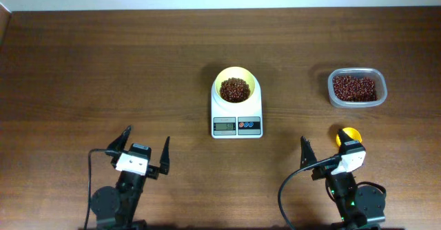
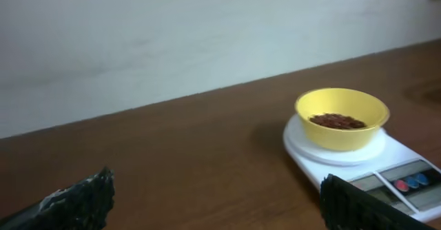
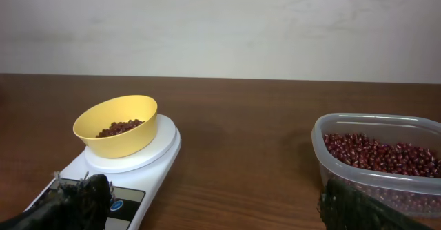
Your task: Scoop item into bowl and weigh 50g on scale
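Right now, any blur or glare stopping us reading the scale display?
Overhead: sharp, evenly lit, but the display on the scale is too small to read. Left wrist: soft throughout, near jaws blurred, display oblique and illegible. Right wrist: bowl and tub fairly clear, jaws out of focus, display mostly behind one.

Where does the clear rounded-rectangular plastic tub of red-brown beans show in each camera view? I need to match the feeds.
Overhead: the clear rounded-rectangular plastic tub sits at the right, in the upper half.
Left wrist: not in the picture.
Right wrist: the tub is at lower right, running to the right edge.
Shared landmark: the small white kitchen scale, at centre overhead, lower right in the left wrist view, and lower left in the right wrist view.
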Available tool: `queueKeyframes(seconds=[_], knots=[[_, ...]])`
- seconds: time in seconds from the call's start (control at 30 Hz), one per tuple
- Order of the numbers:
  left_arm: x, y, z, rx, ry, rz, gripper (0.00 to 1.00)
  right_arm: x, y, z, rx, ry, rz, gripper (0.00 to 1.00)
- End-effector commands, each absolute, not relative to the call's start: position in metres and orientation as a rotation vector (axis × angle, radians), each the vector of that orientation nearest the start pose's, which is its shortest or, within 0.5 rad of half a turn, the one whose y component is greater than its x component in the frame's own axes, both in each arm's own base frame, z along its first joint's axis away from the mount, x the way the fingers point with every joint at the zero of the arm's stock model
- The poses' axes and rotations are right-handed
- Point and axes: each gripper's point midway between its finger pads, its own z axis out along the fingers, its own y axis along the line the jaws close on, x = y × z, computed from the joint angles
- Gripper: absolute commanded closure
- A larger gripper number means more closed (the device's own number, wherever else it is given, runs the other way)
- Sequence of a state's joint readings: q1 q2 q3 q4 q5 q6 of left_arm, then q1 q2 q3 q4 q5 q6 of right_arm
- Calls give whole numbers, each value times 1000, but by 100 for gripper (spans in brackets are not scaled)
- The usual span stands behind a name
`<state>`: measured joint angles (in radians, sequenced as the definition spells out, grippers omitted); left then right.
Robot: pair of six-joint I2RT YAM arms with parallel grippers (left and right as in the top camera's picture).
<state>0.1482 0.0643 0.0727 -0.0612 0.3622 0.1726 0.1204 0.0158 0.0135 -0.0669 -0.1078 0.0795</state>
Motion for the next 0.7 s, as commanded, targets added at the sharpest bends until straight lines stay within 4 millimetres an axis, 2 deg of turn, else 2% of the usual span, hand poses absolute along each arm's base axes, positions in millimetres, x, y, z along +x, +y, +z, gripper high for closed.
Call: queueKeyframes(seconds=[0.0, 0.13, 0.67], knots=[[245, -15, 165, 204, 1602, 4, 1, 242, 46, 157, -105, 1646, 235, 1], [245, -4, 159, 156, 1630, 53, 1, 242, 46, 157, -105, 1646, 235, 1], [246, -4, 160, 160, 1628, 61, 1, 242, 46, 157, -105, 1646, 235, 1]])
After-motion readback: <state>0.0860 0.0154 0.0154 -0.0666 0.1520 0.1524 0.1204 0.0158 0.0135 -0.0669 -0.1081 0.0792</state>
